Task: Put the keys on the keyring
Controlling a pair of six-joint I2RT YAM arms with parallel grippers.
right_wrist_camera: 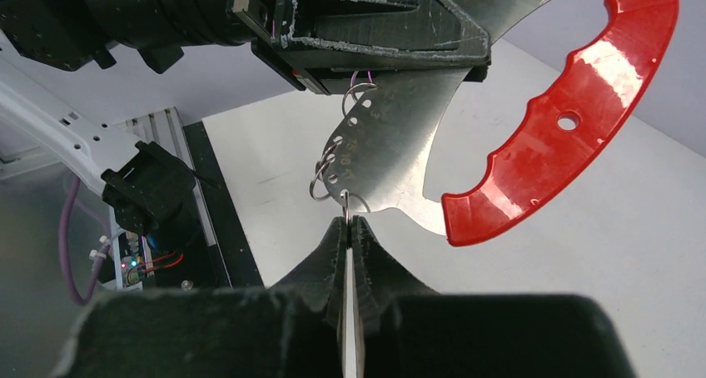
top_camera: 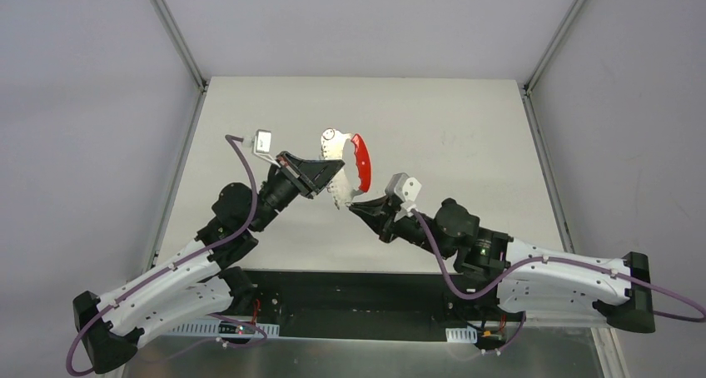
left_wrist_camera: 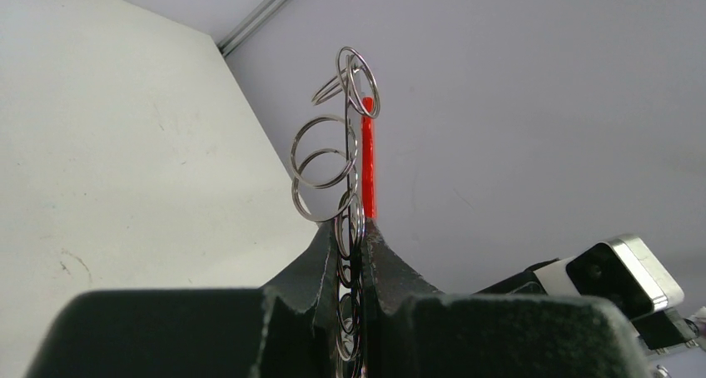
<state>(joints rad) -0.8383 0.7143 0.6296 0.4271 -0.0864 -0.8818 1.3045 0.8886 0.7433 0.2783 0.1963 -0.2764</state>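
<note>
My left gripper is shut on the keyring, a flat silver plate with small wire rings along its edge, joined to a red crescent piece, and holds it above the table. In the left wrist view the rings and the red piece stand edge-on out of the left gripper. My right gripper is shut on a thin silver key seen edge-on. Its tip touches a small ring on the plate's lower edge, beside the red crescent. No black oval tag shows.
Both grippers meet above the near middle of the white table. A black strip runs along the near edge between the arm bases. Metal frame rails stand at the back corners. The right wrist camera shows close by.
</note>
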